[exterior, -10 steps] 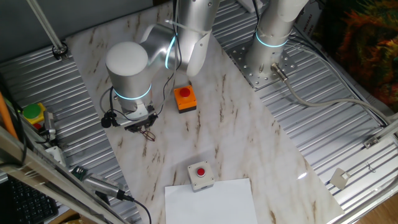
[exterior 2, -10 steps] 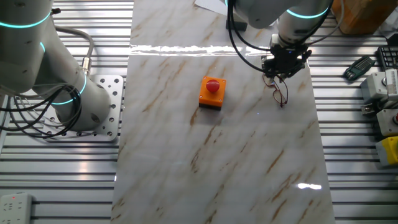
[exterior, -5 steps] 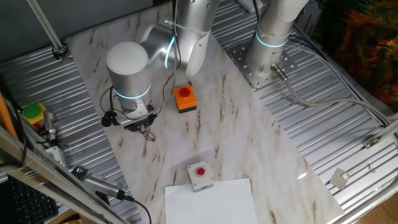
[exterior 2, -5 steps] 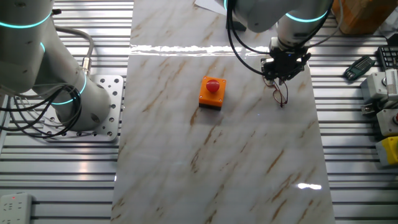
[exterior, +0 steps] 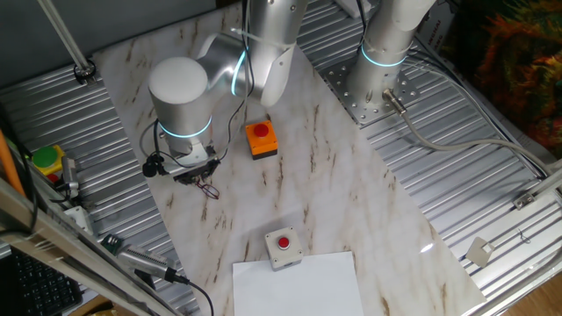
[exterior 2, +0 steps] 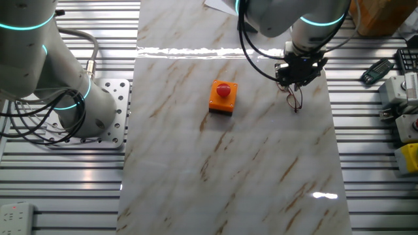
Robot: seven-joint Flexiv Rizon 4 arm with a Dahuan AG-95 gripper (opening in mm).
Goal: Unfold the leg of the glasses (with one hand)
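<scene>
In one fixed view, the end effector [exterior: 198, 173] is seen low over the marble-patterned table [exterior: 351, 211], under the arm's wide grey wrist. The glasses [exterior: 208, 189] are found just below it, thin and dark (too small for detail). Whether they are gripped cannot be told. An orange button box [exterior: 261, 139] is placed to the right, and a grey button box [exterior: 284, 247] beside a white sheet [exterior: 299, 285].

In the other fixed view, the end effector [exterior 2: 297, 76] is shown directly above the glasses [exterior 2: 296, 100], which extend from its tip toward the table; the jaw opening cannot be made out. The orange button box [exterior 2: 223, 96] is set well apart.
</scene>
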